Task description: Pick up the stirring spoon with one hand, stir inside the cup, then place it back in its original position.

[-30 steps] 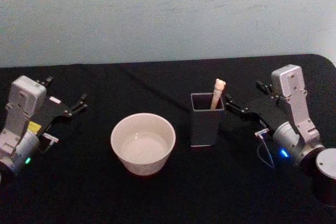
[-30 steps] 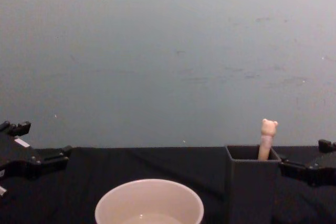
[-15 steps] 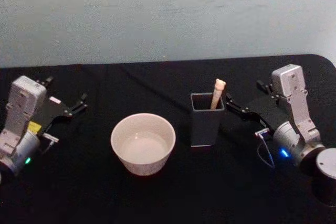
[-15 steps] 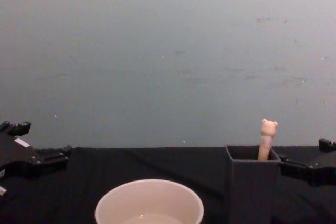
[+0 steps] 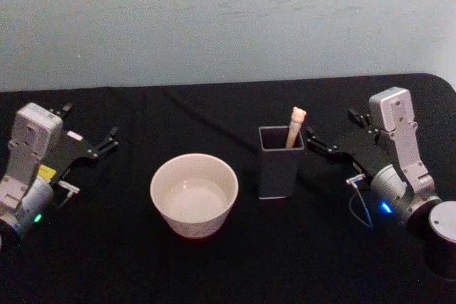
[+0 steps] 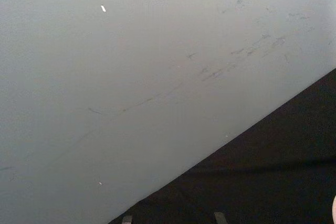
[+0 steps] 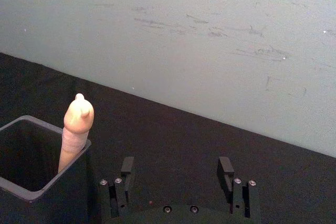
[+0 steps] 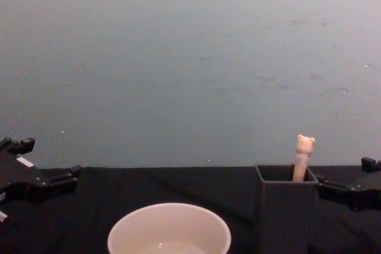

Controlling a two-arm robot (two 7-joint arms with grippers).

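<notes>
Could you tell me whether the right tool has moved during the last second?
No. The right tool sits just right of the dark grey holder, as before.

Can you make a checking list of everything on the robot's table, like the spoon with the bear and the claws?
Surface: black table.
Stirring spoon: stands in the dark grey holder, bear head poking above the rim.
Cup: cream-white, left of the holder, apart from it.
Clutter: nothing seen.
Left gripper: at the table's left side, far from the cup.
Right gripper: open, just right of the holder, holding nothing.
Cables: thin wire by the right arm.
Surroundings: plain pale wall.
</notes>
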